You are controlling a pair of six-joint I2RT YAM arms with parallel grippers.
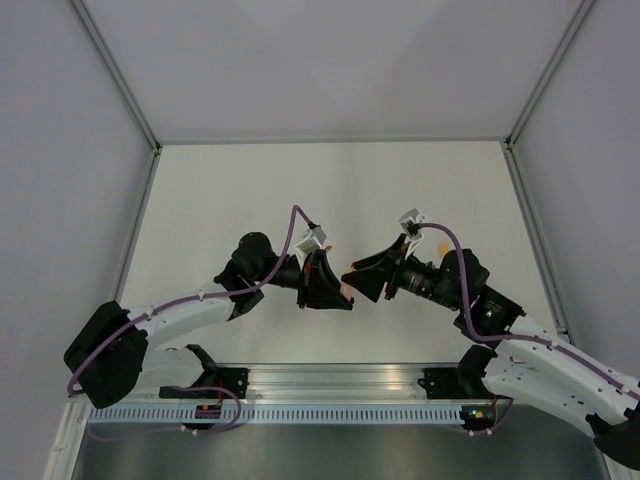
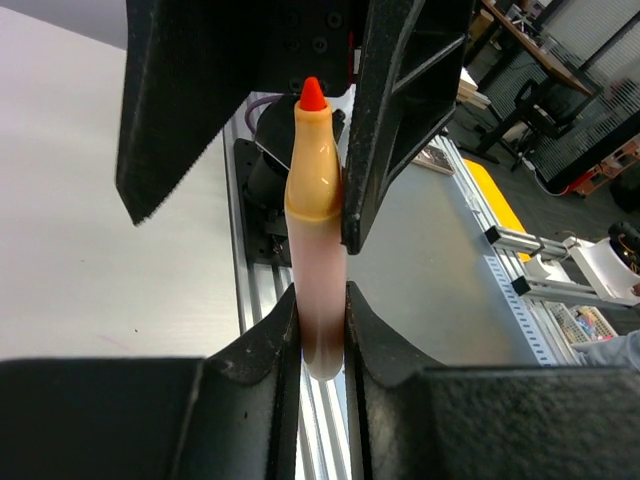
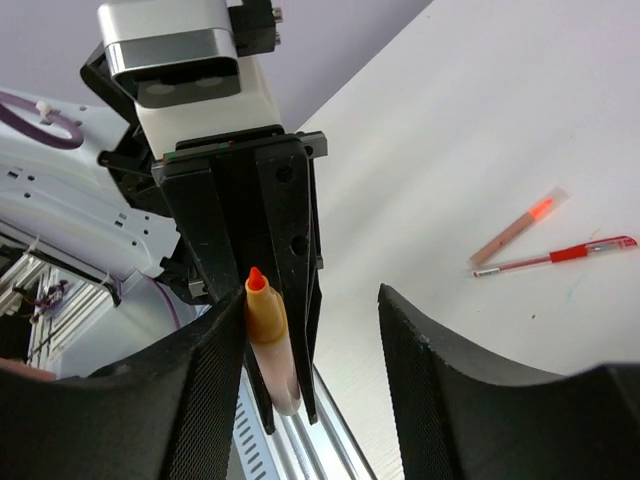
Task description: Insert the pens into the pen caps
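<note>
My left gripper [image 2: 320, 325] is shut on an orange-pink pen [image 2: 316, 250], held above the table with its bare red tip [image 2: 312, 94] pointing up. My right gripper [image 3: 312, 345] is open and empty; the pen [image 3: 270, 340] sits between its fingers [image 3: 200, 390], close to the left one. In the top view the left gripper [image 1: 325, 285] and the right gripper [image 1: 358, 280] meet tip to tip at mid-table. A translucent orange-pink pen cap [image 3: 520, 228] and a red pen [image 3: 555, 257] lie side by side on the table.
The aluminium rail [image 1: 340, 385] runs along the near table edge under the arm bases. Grey walls [image 1: 60, 150] enclose the white table [image 1: 330, 190] on the left, back and right.
</note>
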